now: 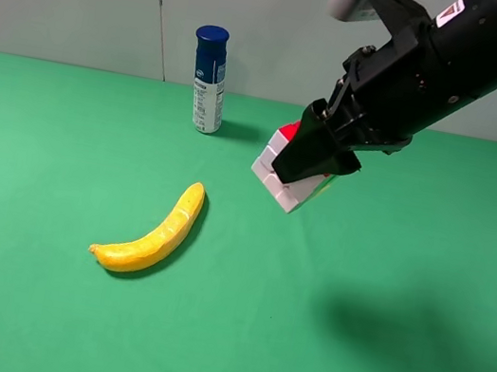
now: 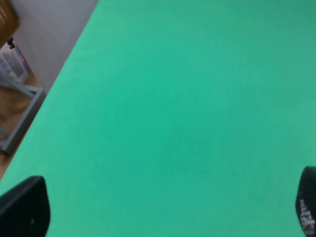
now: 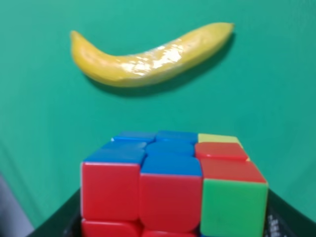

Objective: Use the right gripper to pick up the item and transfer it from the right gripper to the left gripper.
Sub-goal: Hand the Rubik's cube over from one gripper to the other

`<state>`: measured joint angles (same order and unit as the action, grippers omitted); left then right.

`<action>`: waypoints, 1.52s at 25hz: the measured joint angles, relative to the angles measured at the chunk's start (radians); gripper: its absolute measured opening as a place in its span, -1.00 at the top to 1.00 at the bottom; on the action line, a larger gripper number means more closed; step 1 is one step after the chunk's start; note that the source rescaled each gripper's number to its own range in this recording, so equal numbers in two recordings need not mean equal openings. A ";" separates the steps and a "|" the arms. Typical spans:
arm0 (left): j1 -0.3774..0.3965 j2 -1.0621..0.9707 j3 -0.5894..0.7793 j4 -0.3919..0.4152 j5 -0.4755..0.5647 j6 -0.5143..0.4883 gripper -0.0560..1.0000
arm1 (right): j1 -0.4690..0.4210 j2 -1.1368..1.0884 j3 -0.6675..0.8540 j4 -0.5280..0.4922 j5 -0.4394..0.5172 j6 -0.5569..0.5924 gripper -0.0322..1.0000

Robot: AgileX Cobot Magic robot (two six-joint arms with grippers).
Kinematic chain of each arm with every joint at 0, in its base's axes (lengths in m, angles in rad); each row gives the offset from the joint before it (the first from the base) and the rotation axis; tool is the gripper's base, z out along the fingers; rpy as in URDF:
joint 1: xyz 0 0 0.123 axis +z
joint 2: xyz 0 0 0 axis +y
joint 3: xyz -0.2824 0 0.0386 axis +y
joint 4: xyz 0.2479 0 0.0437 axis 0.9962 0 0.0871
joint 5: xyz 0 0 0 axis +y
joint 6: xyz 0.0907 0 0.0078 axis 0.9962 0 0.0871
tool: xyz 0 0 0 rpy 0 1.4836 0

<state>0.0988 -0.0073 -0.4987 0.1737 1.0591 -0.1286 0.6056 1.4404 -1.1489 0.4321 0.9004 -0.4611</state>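
The puzzle cube (image 1: 285,185) is tilted and held off the green table (image 1: 63,144) near its middle back. My right gripper (image 1: 316,158), all black with tapering jaws, is shut on it from above. In the right wrist view the cube (image 3: 173,190) fills the lower middle, showing red, blue, green and yellow squares, with the black jaws on either side of it. My left gripper (image 2: 165,215) is open and empty over bare green cloth; only its two black fingertips (image 2: 24,210) show. It is out of the exterior high view.
A yellow banana (image 1: 151,234) lies on the table to the left front of the cube; it also shows in the right wrist view (image 3: 148,57). A blue-capped bottle (image 1: 209,78) stands upright at the back. The table's left edge (image 2: 47,98) shows in the left wrist view.
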 joint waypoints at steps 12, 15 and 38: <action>0.000 0.000 0.000 0.000 -0.001 0.000 -1.00 | 0.000 -0.018 0.000 0.167 0.000 -0.099 0.91; 0.000 0.000 0.000 -0.001 -0.001 0.000 -1.00 | 0.000 -0.018 0.000 0.188 0.000 -0.102 0.91; -0.078 0.436 -0.087 -0.174 -0.151 0.386 -0.96 | 0.000 -0.018 -0.088 0.221 0.025 -0.098 0.91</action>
<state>0.0205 0.4282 -0.5857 0.0000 0.9084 0.2574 0.6056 1.4223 -1.2364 0.6535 0.9253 -0.5592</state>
